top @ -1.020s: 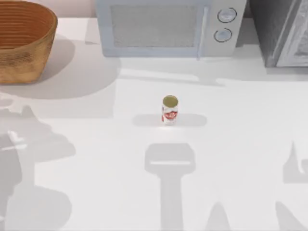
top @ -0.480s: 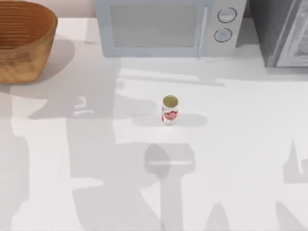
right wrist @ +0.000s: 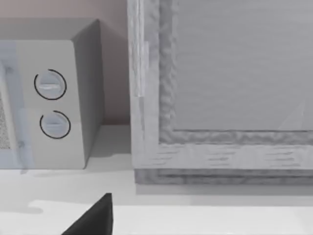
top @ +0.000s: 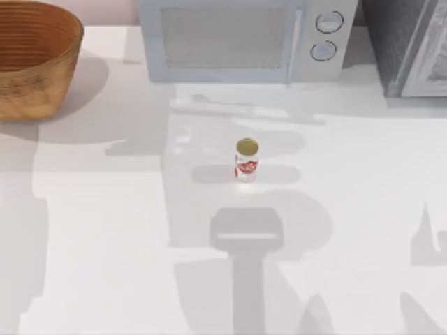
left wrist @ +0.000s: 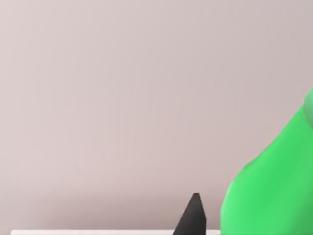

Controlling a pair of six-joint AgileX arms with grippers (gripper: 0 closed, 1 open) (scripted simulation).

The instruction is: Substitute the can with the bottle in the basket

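White tabletop (top: 105,230) fills the top view, crossed by grey shadows. The can (top: 246,160), white with red markings and a dull gold-olive top, stands upright near the middle of the table, in front of the microwave (top: 241,38) and well apart from it. The microwave sits at the back edge, its two round dials (top: 327,35) at its right end. Left of the microwave, at the table's back left corner, is the orange-brown wicker basket (top: 35,59), ribbed and flaring to a wide rim, partly cut by the frame; the can is outside it and well apart from it. Right of the microwave stands a grey cabinet (top: 412,45) with a framed front.

In the left wrist view, a bright green bottle (left wrist: 274,186) bulges in close to the camera against a plain pinkish wall. Just beside it is a dark fingertip (left wrist: 191,215) of the left gripper. Whether the pincer clamps the bottle or how wide it stands, I cannot tell.

In the right wrist view, the microwave's dial end (right wrist: 51,103) and the grey cabinet's textured panel (right wrist: 230,73) stand side by side beyond the white table. One dark finger (right wrist: 95,218) of the right gripper shows near the microwave; its opening cannot be told, and nothing is seen in it.
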